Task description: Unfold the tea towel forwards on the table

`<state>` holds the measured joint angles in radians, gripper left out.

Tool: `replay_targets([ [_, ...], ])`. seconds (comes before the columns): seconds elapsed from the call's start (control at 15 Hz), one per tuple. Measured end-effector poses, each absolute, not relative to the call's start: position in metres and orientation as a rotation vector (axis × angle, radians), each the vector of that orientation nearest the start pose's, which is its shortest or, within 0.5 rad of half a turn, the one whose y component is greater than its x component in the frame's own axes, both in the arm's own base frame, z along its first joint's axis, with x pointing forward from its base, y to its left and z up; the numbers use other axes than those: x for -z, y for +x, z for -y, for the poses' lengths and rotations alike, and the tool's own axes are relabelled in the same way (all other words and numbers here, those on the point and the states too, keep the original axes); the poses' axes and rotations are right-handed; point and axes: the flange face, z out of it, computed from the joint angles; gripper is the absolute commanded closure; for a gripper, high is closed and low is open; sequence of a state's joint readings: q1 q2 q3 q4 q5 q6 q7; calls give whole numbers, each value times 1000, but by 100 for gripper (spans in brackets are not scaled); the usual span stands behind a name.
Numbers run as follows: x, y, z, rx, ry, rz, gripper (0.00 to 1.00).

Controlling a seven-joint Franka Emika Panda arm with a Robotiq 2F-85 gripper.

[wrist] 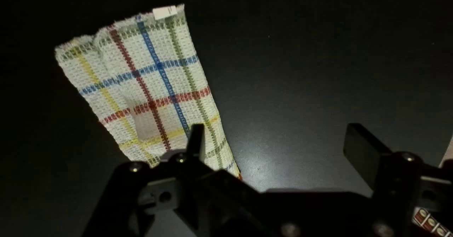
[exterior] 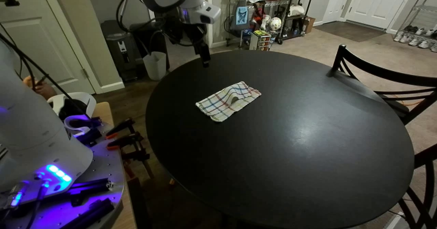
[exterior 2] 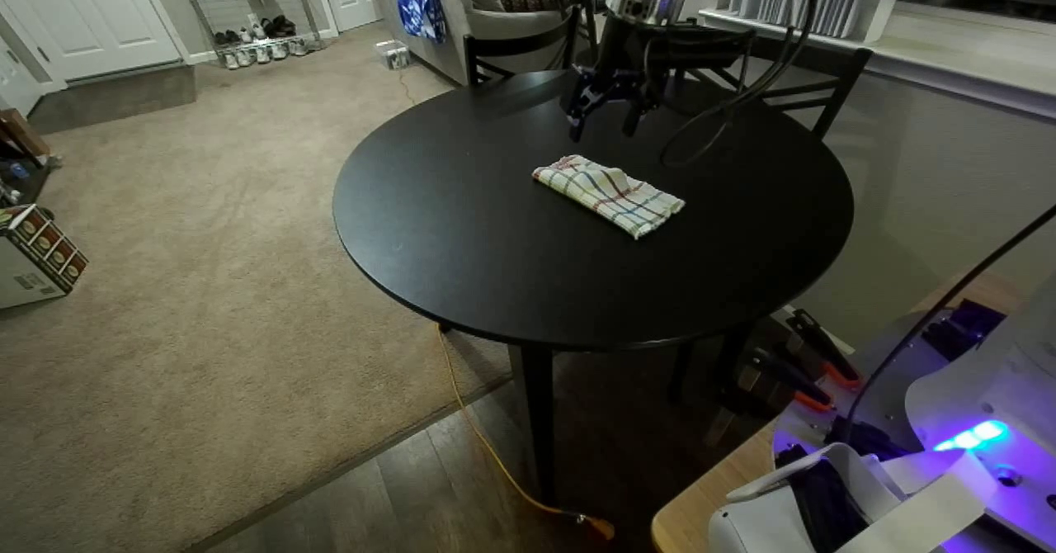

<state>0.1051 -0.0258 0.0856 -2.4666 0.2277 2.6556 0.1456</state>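
The tea towel [exterior: 215,103] is a white cloth with coloured check lines, lying folded into a strip on the round black table [exterior: 290,160]. A raised wrinkle runs near its middle in both exterior views, with a small dark spot beside it in an exterior view. My gripper [exterior 2: 603,130] hangs above the tabletop, apart from the tea towel [exterior 2: 610,194]. In the wrist view the gripper [wrist: 276,132] is wide open with nothing between its fingers. Its left finger overlaps the near right part of the tea towel [wrist: 141,63] and hides some of that end.
A dark chair [exterior: 385,66] stands close against the table's rim, and more chairs surround it. The robot's base plate [exterior: 109,167], with black clamps [exterior: 126,140], sits beside the table. A white bin [exterior: 155,66] is on the floor past the edge.
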Motion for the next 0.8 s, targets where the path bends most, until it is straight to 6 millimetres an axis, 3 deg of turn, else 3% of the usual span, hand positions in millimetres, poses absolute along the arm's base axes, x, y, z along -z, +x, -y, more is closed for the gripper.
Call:
replay_targets([
  [0.2,-316,515,-76,327,-2964,-209,0],
  [0.47,-309,546,-37,358,-3000,-254,0],
  [0.6,-305,552,-24,328,-2961,-286,0],
  [0.8,-307,553,-30,299,-2913,-260,0],
])
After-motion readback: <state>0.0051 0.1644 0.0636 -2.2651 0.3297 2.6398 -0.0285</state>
